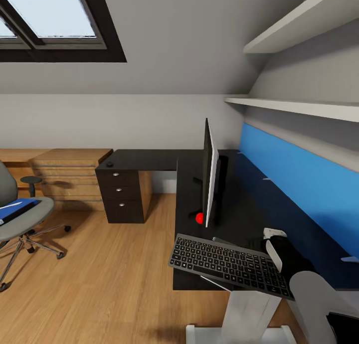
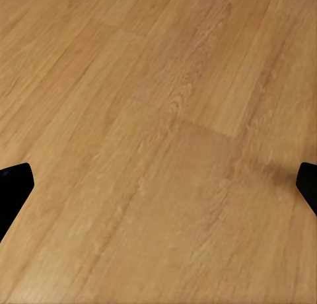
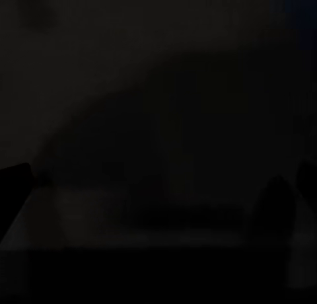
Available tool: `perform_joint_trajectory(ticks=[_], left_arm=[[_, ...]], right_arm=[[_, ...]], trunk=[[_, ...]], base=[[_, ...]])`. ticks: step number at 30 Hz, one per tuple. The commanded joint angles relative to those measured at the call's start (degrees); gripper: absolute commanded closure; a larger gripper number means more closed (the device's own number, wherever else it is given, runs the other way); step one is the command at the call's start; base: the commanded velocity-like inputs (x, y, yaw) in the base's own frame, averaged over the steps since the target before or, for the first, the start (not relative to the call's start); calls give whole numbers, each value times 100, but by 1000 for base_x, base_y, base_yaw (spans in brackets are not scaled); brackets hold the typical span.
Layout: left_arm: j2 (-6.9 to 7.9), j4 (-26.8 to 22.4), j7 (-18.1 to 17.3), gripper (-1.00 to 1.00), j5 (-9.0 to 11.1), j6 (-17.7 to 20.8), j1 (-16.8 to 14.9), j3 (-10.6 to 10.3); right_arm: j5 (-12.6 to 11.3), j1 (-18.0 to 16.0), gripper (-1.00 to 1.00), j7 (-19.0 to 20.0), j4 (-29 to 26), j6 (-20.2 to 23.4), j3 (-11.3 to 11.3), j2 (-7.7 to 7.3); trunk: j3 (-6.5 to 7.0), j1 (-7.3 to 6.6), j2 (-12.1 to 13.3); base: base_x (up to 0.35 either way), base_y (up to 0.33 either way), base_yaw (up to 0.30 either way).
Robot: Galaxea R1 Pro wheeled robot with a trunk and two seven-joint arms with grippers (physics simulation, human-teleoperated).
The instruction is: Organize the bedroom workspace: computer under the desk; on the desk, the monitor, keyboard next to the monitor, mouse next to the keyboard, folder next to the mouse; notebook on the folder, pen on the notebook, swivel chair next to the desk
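- Your right gripper (image 1: 273, 240) is reaching over the desk (image 1: 239, 219) by the keyboard (image 1: 227, 265); I cannot tell whether it is gripping or released.
- Keyboard is overhanging the desk's near edge, at the monitor's (image 1: 210, 177) six o'clock; a careless nudge is risking a fall.
- Left gripper (image 2: 158, 185) is hanging spread wide over the floor (image 2: 158, 119).
- Folder (image 1: 17, 209) is waiting on the chair (image 1: 22, 217), at nine o'clock.

A skylight (image 1: 50, 20) fills the upper left; two white shelves (image 1: 299, 107) run upper right; a wooden drawer unit (image 1: 70, 177) stands mid-left on the wood floor (image 1: 114, 284).
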Motion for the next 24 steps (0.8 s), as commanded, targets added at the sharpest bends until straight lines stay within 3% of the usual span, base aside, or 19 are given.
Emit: perform_joint_trajectory(ticks=[1, 24], left_arm=[[0, 2, 9, -100, 25, -15, -3, -8], [0, 2, 12, -100, 25, -16, -3, -10]], right_arm=[[-32, -2, -100, -23, -8, 26, -4, 0], [-29, -1, -100, -25, 2, 35, -4, -13]], trunk=[[-6, 0, -3], [-6, 0, -3]], base=[[0, 0, 0], [-51, 0, 0]])
